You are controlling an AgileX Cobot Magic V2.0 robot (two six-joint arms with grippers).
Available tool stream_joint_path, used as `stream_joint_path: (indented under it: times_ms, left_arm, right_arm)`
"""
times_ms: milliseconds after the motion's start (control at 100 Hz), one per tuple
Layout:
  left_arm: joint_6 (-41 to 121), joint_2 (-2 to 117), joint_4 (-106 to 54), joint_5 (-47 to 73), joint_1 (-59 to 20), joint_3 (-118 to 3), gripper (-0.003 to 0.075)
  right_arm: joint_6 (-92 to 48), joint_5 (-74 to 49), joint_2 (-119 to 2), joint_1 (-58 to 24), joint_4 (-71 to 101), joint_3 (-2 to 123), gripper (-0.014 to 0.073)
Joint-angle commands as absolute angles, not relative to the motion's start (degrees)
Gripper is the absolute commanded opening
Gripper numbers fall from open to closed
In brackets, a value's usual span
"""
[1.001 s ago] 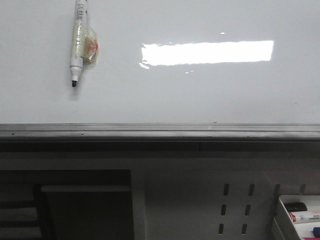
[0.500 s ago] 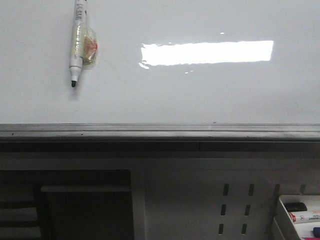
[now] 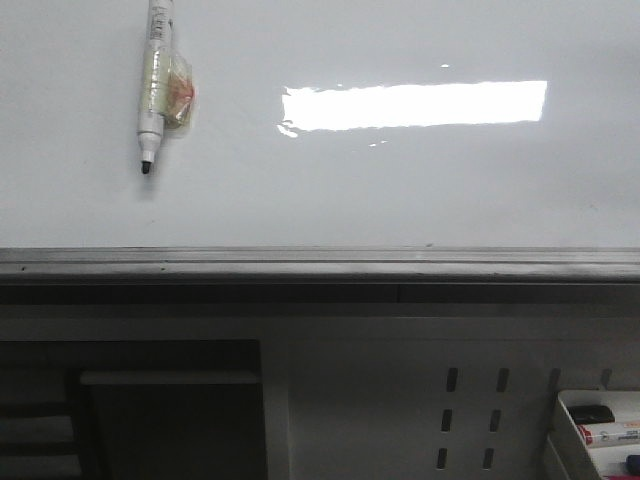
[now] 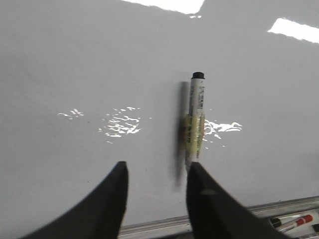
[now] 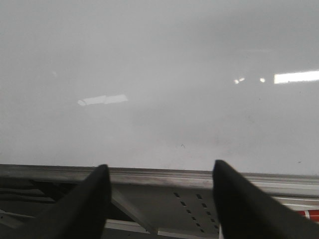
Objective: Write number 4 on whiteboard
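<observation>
Glossy, smooth whiteboard (image 3: 400,190) over a dull grey metal rail (image 3: 320,264); the marker (image 3: 155,80) looks like plastic

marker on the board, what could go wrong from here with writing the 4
1. The marker looks taped to the whiteboard, and the open left gripper has it beside one finger, not between both, so closing may miss or knock it.
2. The tape may resist the pull and make the marker slip.
3. The tip is bare, so bumping it could leave stray marks on the unmarked board.
</observation>
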State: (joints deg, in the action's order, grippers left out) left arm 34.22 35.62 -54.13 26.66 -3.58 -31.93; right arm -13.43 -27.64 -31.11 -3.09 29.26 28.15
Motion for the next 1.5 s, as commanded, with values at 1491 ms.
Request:
stream_joint_path:
  times_ms: [1491]
  left_arm:
    - [88.0, 76.0, -105.4, 35.6, -12.0, -43.9, 0.0428]
  right_arm:
    - [-14.6, -23.6, -31.7, -2.8, 30.4, 30.1, 0.0489]
